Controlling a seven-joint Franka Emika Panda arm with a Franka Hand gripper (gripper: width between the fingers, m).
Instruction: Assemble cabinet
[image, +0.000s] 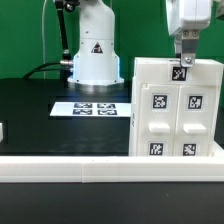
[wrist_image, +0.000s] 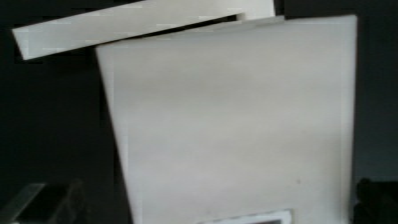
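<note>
The cabinet (image: 172, 108) stands upright on the black surface (image: 30, 110), at its front edge toward the exterior view's right, hard against the white rail (image: 60, 168) that runs along that edge. Its two front panels carry square tags. The gripper (image: 184, 62) hangs directly over the cabinet's top edge, touching or just above it; the jaws are spread wide. The marker board (image: 90, 107) lies flat mid-surface, before the robot pedestal (image: 93, 55). The wrist view shows a broad white panel (wrist_image: 231, 120).
</note>
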